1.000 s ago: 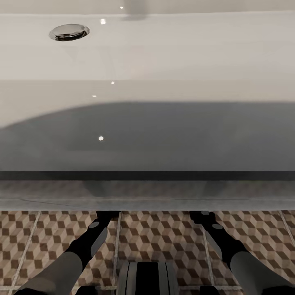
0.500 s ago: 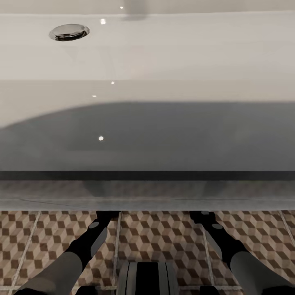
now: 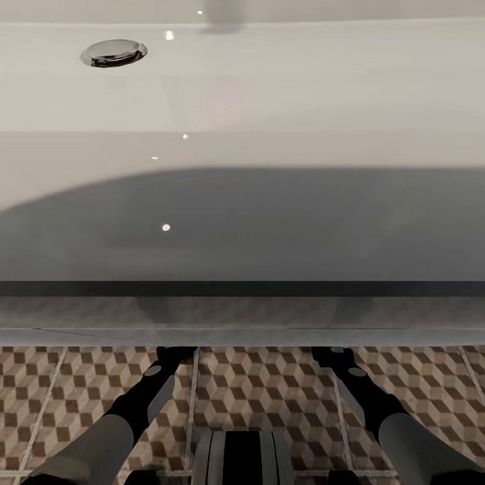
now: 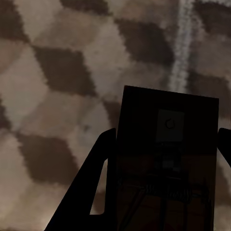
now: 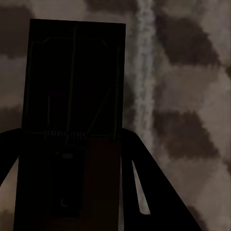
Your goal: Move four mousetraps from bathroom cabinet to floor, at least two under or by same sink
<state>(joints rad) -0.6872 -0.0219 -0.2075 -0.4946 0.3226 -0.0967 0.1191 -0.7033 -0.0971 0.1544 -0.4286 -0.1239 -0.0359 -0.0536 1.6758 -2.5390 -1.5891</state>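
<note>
The head camera looks down on the bathroom sink [image 3: 269, 94], a wide white basin with a chrome drain [image 3: 114, 52] at its far left, its front half in shadow. Below its front edge the bathroom floor [image 3: 263, 391] shows its cube-patterned tiles, and both arms reach forward under the sink, so their tips are hidden there. In the left wrist view the left gripper [image 4: 163, 159] pinches a mousetrap [image 4: 168, 163], a dark flat board with spring and wire, held between its fingers close above the tiles. In the right wrist view the right gripper [image 5: 72, 159] likewise clamps a second mousetrap [image 5: 74, 82] beside a pale grout line [image 5: 144, 72].
</note>
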